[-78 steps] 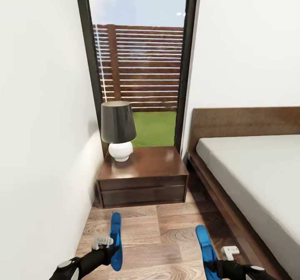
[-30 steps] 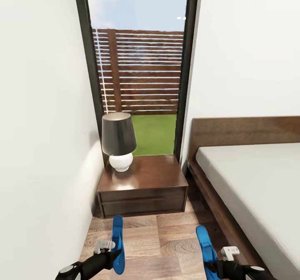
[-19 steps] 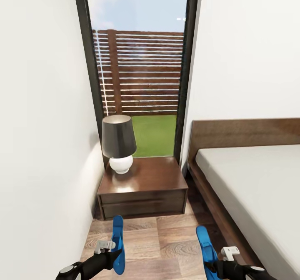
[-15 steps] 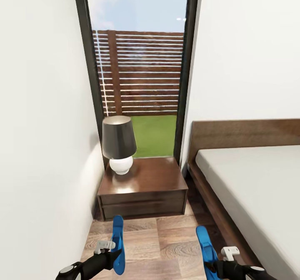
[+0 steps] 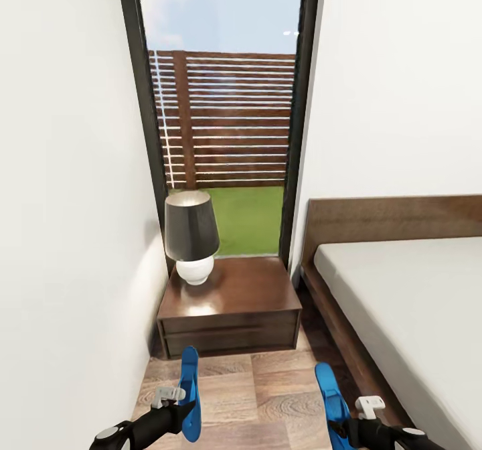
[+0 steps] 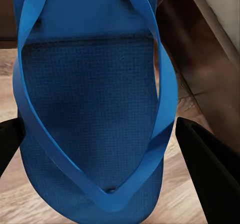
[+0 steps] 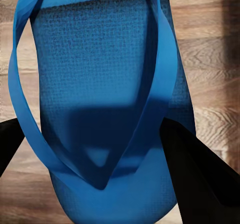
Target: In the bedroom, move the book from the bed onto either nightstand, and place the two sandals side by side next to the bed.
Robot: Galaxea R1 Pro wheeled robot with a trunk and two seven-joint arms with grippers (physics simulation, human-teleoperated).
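Left to right from the nightstand (image 5: 231,306): the left hand (image 5: 175,403) pinches one blue sandal (image 5: 189,394) on edge above the plank floor (image 5: 258,390), in front of the nightstand, which carries a lamp (image 5: 191,244). Right of the nightstand, beside the bed (image 5: 408,303), the right hand (image 5: 355,418) pinches the second sandal (image 5: 331,394). Both sandals are held off the floor.

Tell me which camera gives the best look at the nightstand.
The head view. There the nightstand shows whole, its glossy top, both drawer fronts and the lamp standing on it, beside the bed. In the left wrist view the sandal covers nearly everything ahead; in the right wrist view the other sandal does the same.
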